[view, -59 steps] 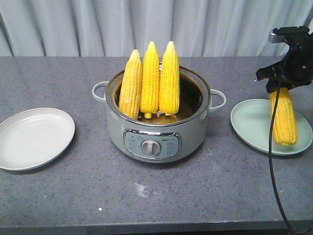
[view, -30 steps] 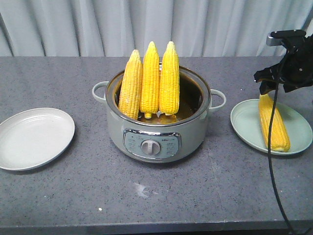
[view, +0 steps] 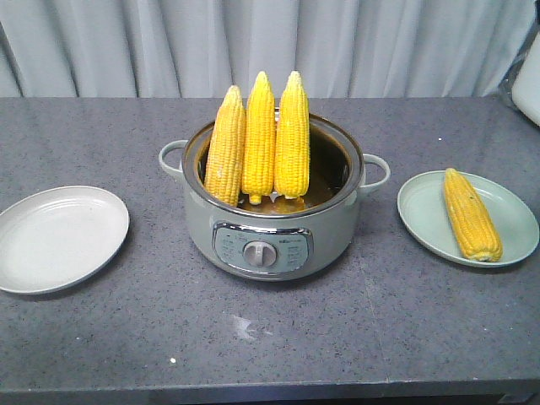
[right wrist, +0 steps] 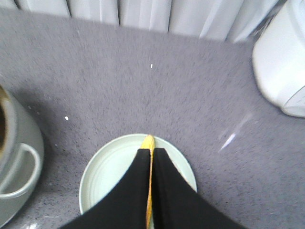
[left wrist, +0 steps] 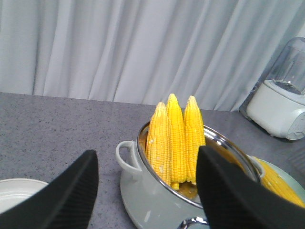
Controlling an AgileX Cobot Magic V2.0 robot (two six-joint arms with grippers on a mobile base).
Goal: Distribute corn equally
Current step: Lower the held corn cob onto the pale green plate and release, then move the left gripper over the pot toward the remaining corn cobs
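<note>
Here we are at the grey counter point(view: 354, 337), and the pot point(view: 270, 240) sits dead centre with three corn cobs point(view: 260, 135) standing upright inside it, tips up, packed side by side toward the left of the rim. Over on the right, a single cob point(view: 471, 215) lies flat on the pale green plate point(view: 422, 207), its tip pointing away toward the curtain point(view: 380, 42) and its stub end near the front rim. On the far left, the white plate point(view: 63, 240) sits well apart from the pot. Neither arm shows in the front view. From the left wrist, the left gripper point(left wrist: 147, 157) hangs with its black fingers point(left wrist: 71, 191) spread wide, nothing between them, facing the standing cobs, with a blender point(left wrist: 281, 105) off at the back right. From the right wrist, the right gripper point(right wrist: 151, 152) hovers above the green plate, its fingers point(right wrist: 133, 191) pressed almost together with only a thin slit between them, gripping nothing. A sliver of yellow from the cob below shows through that slit and just past the tips.
</note>
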